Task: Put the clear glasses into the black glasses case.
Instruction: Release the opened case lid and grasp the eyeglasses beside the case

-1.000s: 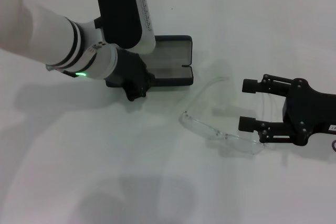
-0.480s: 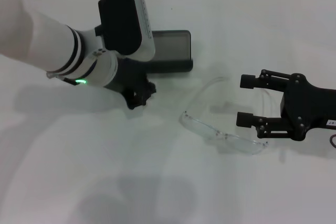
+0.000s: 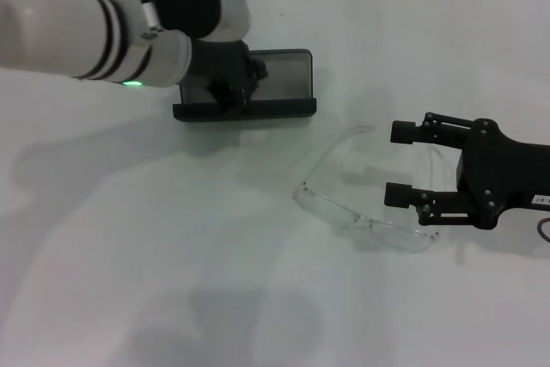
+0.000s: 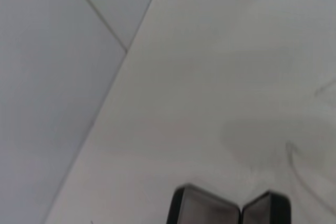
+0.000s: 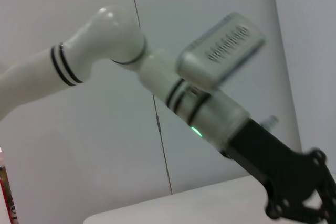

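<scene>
Black hinged glasses case (image 3: 284,83), flat, rectangular, rounded corners, sits open at upper centre of the head view on the white table (image 3: 172,255); grey lining shows inside. Left gripper (image 3: 230,83) is over the case's left half, not touching it; its fingers are pressed together. Left wrist view catches only the gripper's two dark fingertips at the bottom of frame.

Clear transparent wraparound glasses (image 3: 361,217) lie flat on the table at centre right, arms unfolded toward the upper right, well apart from the case. Right gripper (image 3: 404,163) sits at right, fingers spread, one black fingertip (image 3: 397,196) just beside the lens end, nothing held.
</scene>
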